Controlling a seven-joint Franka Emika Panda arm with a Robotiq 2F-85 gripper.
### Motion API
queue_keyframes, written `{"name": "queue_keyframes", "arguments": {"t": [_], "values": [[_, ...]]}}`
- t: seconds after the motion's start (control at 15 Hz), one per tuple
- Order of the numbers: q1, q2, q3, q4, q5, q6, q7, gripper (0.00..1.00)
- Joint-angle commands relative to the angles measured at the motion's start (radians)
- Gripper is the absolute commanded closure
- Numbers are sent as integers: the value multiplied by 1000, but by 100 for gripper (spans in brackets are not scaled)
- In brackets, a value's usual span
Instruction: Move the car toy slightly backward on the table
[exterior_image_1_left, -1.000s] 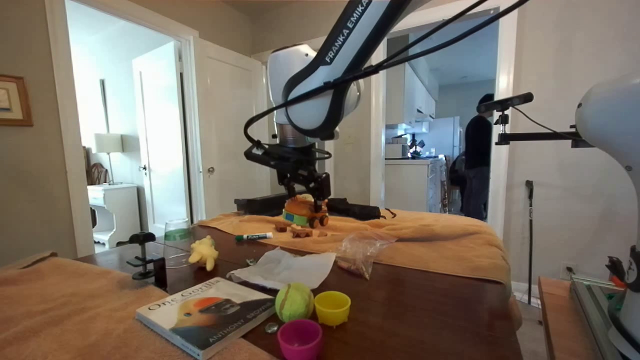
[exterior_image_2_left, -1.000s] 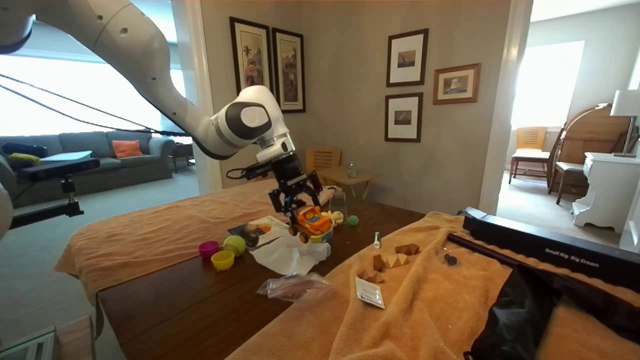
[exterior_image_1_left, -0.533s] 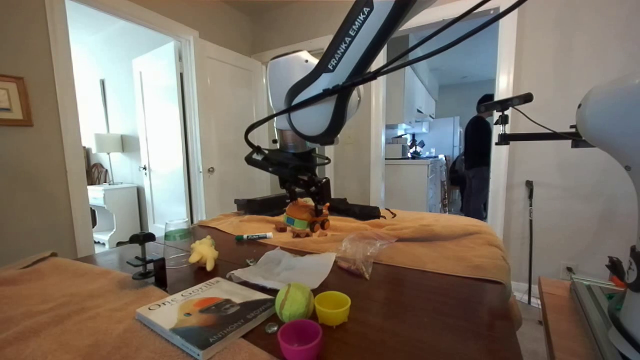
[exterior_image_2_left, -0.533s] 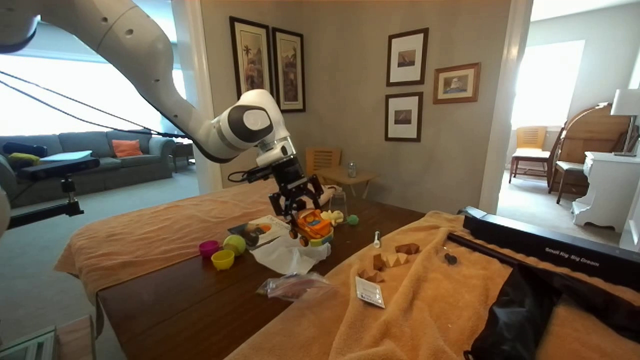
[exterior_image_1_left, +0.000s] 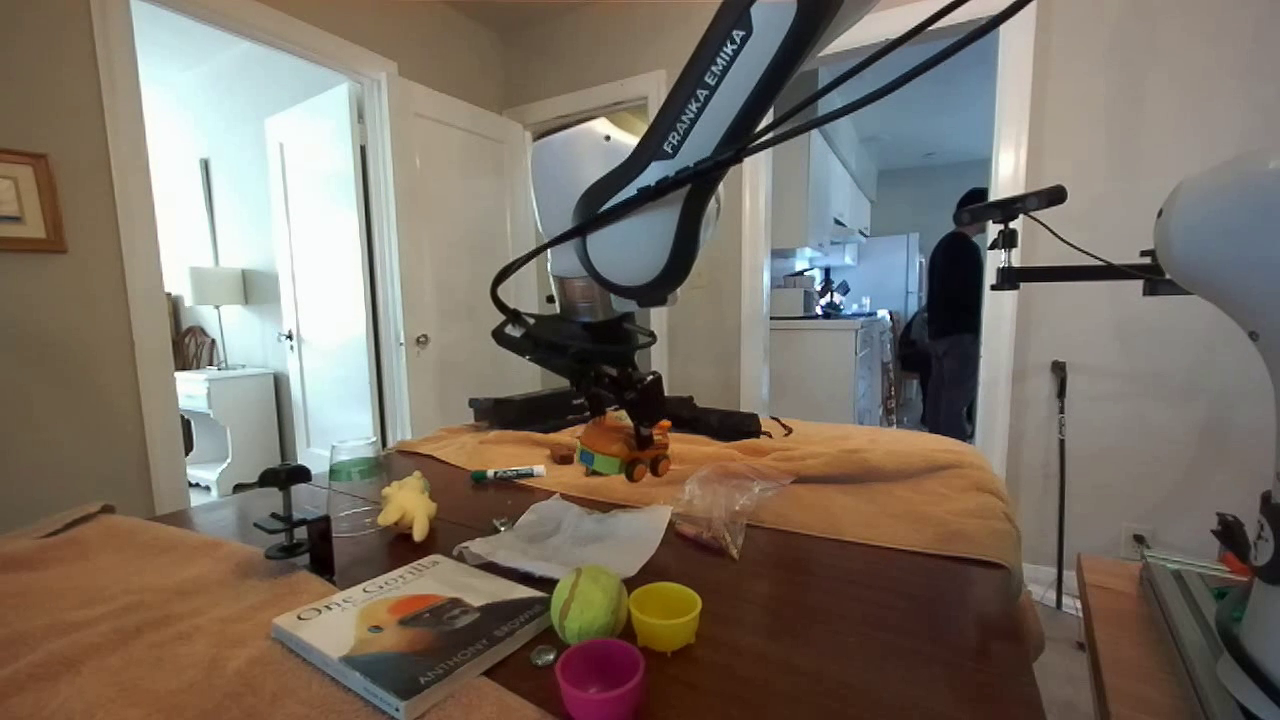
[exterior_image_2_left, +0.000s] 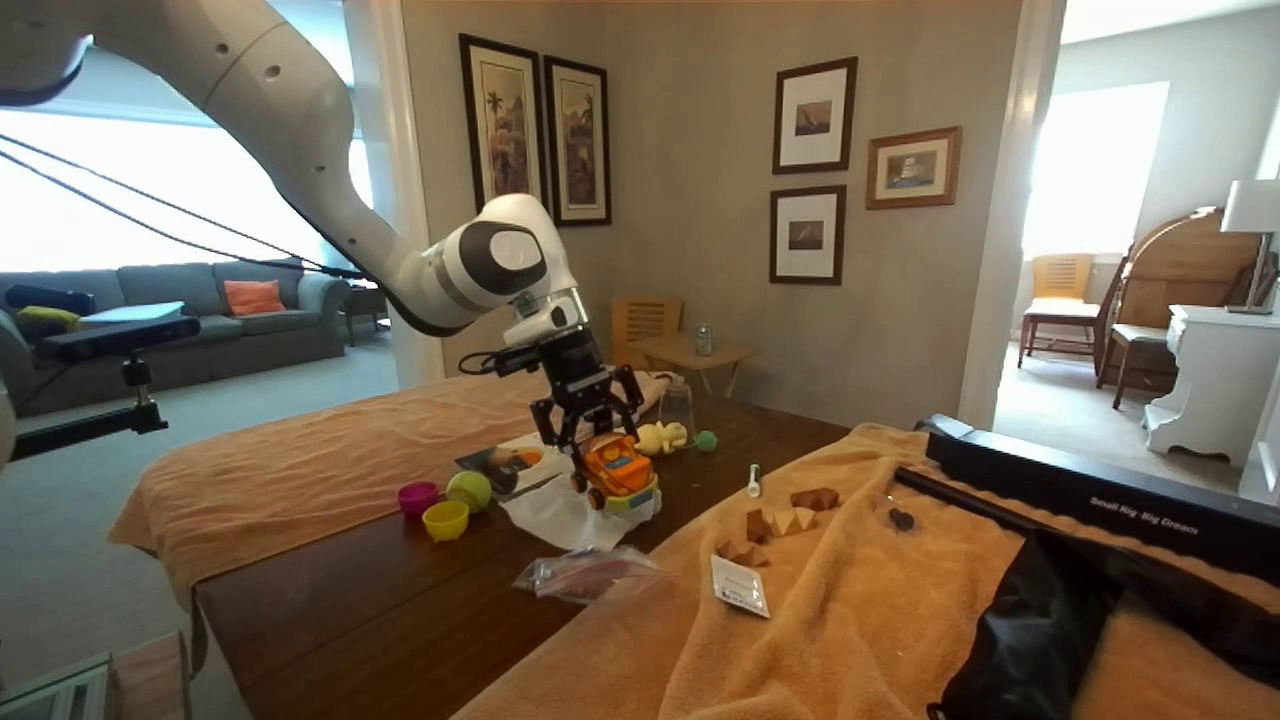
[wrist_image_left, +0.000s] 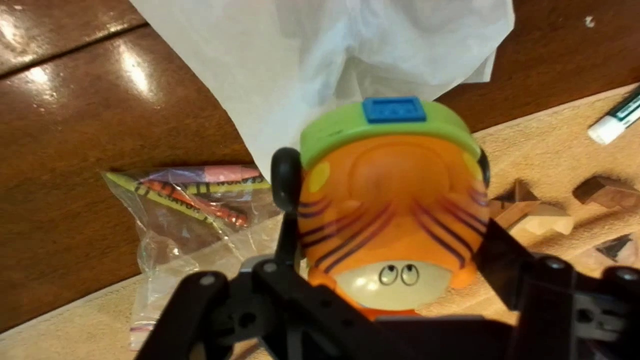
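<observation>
Fingers (wrist_image_left: 286, 179) clamp car toy (wrist_image_left: 392, 200) at both sides, appar. clear of counter (wrist_image_left: 75, 215). It hangs lower vs. 1 sec. ago in both exterior views; set-down prob. next.

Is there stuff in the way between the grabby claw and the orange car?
No, nothing visible. In the wrist view the gripper is closed on the car toy, one finger at each side. White paper shows beyond the toy, not in between.
</observation>
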Motion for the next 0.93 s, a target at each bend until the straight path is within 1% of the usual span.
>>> {"name": "queue_keyframes", "arguments": {"t": [0.0,0.2,0.4,0.47,0.53,0.67,0.87], "values": [[-48,-78,58,7,-60,-93,193,39],[-107,-102,118,27,-81,-159,323,39],[-196,-119,201,57,-91,-203,464,39],[-232,-121,232,65,-92,-192,514,39],[-282,-121,277,85,-75,-217,543,39],[-384,-121,367,117,-57,-231,607,39],[-551,-112,516,166,-51,-252,706,39]]}}
